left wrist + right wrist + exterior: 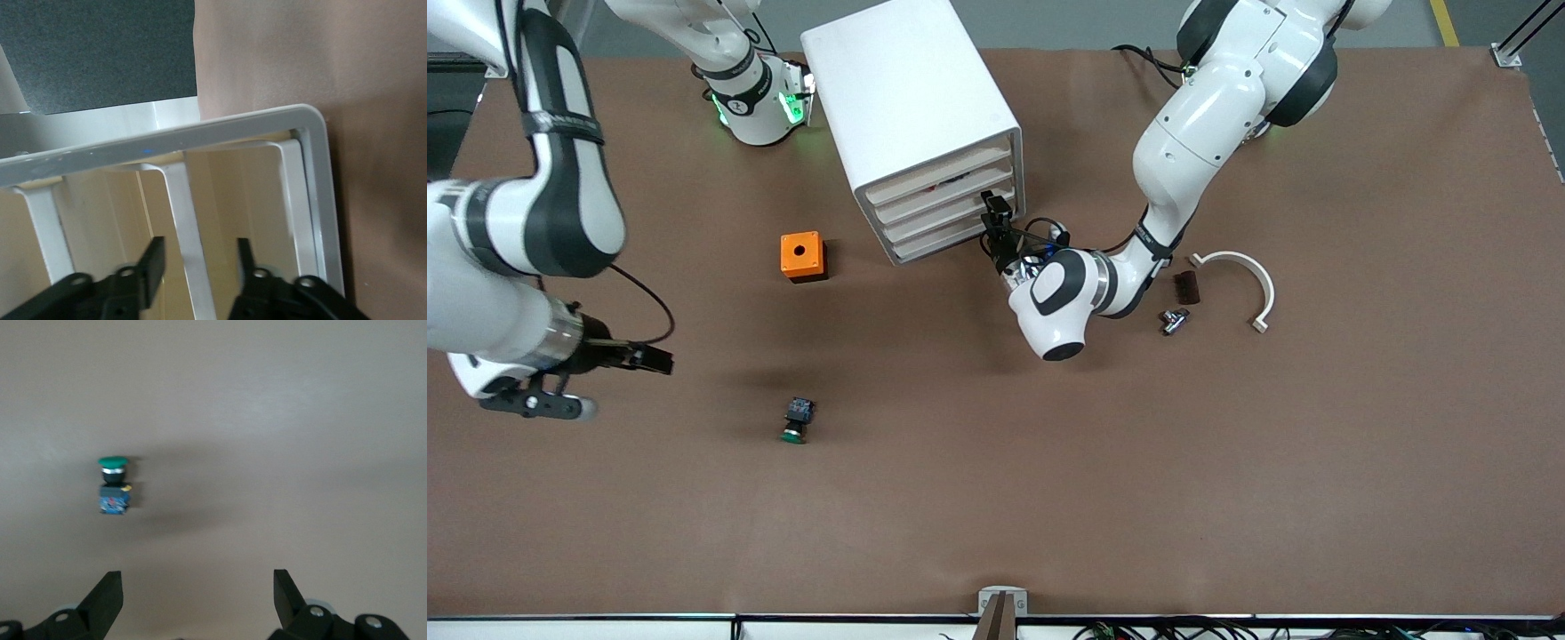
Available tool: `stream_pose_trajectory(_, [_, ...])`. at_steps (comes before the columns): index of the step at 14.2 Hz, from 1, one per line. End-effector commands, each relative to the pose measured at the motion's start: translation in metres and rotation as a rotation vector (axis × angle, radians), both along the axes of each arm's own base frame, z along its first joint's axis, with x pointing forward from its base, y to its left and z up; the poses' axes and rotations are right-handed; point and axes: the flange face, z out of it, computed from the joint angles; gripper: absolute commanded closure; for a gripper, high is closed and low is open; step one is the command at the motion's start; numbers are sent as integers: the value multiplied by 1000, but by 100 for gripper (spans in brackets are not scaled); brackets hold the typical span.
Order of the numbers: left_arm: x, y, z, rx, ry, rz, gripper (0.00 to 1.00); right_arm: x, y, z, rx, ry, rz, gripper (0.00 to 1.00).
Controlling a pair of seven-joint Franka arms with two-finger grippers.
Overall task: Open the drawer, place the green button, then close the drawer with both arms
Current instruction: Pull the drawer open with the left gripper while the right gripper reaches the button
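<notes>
The button (795, 420), with a green cap and a black-and-blue body, lies on its side on the brown table; it also shows in the right wrist view (114, 487). My right gripper (660, 360) is open and empty, high over the table toward the right arm's end, apart from the button; it also shows in the right wrist view (198, 587). The white drawer cabinet (911, 116) stands near the robots' bases. My left gripper (997, 224) is at the cabinet's drawer fronts. In the left wrist view it (199, 257) is open, its fingers (152, 261) on either side of a white handle bar (187, 220) without touching it.
An orange box (803, 256) with a hole stands beside the cabinet, nearer the front camera. Toward the left arm's end lie a white curved piece (1264, 276), a small dark block (1187, 287) and a small metal part (1174, 320).
</notes>
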Motion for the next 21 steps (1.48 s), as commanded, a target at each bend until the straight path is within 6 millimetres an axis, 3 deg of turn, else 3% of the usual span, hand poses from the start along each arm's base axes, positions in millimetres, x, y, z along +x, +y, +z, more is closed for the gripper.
stream_pose_trajectory(1, [-8, -8, -1, -1, 38, 4, 69, 15, 27, -36, 29, -32, -33, 0])
stream_pose_trajectory(6, [-18, -13, -1, 26, 67, -8, 85, 16, 81, -112, 10, -81, -97, 0])
stream_pose_trajectory(10, [-11, -2, -9, 58, 135, 33, 88, 7, 117, -160, -3, -81, -173, 0])
stream_pose_trajectory(14, [13, 21, -10, 41, 183, 97, 88, 2, 136, -185, -10, -81, -204, 0])
stream_pose_trajectory(18, [58, 64, -11, 29, 180, 192, 88, 1, 135, -196, -25, -73, -197, 1])
stream_pose_trajectory(21, [82, 90, -14, 26, 178, 253, 88, 0, 136, -208, -28, -74, -195, 7])
